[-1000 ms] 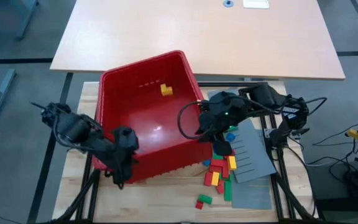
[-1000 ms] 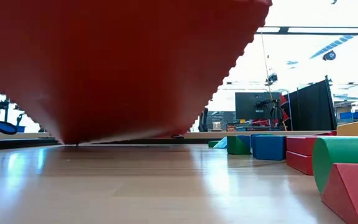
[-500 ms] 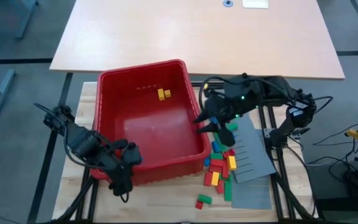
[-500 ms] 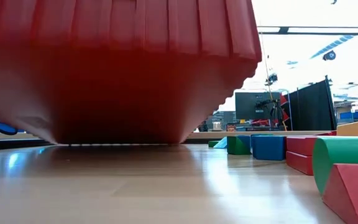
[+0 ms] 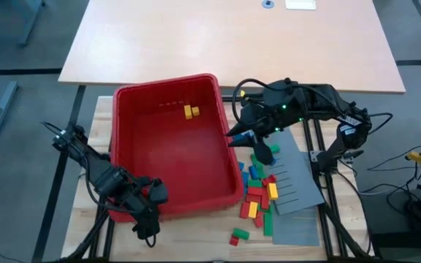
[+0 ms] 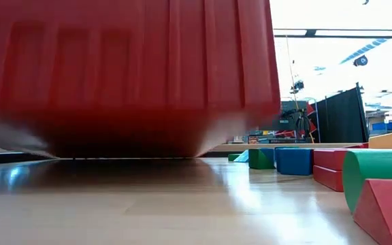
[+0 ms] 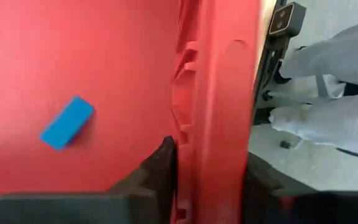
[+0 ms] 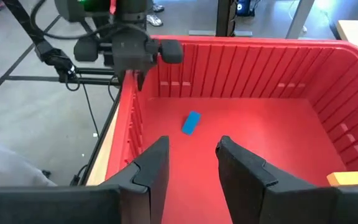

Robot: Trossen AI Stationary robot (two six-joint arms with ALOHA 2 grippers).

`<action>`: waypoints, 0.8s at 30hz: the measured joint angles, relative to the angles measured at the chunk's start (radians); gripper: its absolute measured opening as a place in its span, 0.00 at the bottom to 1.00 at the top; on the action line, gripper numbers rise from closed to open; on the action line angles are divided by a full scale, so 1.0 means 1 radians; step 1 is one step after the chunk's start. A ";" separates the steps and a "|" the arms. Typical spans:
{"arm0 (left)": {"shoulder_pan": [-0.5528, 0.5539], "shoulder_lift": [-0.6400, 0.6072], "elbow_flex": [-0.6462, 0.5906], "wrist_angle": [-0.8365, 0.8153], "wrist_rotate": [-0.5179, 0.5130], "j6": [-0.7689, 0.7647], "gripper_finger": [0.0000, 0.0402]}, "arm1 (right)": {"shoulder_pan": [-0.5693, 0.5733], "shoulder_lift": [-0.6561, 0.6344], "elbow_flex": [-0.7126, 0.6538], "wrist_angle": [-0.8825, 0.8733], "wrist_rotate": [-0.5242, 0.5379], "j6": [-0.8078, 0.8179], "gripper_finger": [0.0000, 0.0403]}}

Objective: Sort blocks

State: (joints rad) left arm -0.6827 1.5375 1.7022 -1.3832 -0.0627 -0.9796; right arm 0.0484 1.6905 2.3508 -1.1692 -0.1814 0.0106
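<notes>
A second ago the red bin (image 5: 174, 146) was tipped and skewed on the table; now it sits squarer but still tipped, its near side held up off the table in the low view. The left pincer (image 5: 146, 207) has stayed clamped on the bin's near wall by the near-left corner of the table; the left wrist view shows one finger inside the wall and one outside, so it holds the bin. The right pincer (image 5: 248, 137) has come away from the bin's right wall and now hangs just outside that rim, its fingers (image 8: 146, 171) apart with nothing between them, pointed across the bin's interior. Most of the blocks (image 5: 258, 193) lie in a mixed pile of red, green, yellow and blue on the table near its right edge, between the bin and the grey slotted panel (image 5: 294, 179), some of them on the panel itself. A yellow block (image 5: 191, 111) rests against the far wall inside the bin, and a blue block (image 8: 191, 122) lies on its floor. With the bin's near side still held up, I judge the tipping step unfinished and the sorting itself hardly begun: the pile is unsorted, and the free right pincer looks best placed to begin picking from it.
</notes>
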 joint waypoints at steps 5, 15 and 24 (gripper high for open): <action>-0.013 -0.003 -0.079 0.030 0.050 -0.109 0.54 | -0.014 0.000 0.000 -0.001 0.000 -0.004 0.29; -0.032 -0.016 -0.133 0.038 0.012 -0.149 0.78 | -0.058 0.000 -0.001 -0.012 0.000 -0.028 0.30; 0.005 -0.079 -0.132 -0.082 -0.463 -0.273 0.77 | -0.117 0.000 -0.002 -0.095 0.002 -0.037 0.28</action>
State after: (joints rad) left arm -0.6781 1.4586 1.5700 -1.4651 -0.5257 -1.2524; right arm -0.0686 1.6905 2.3493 -1.2643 -0.1796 -0.0261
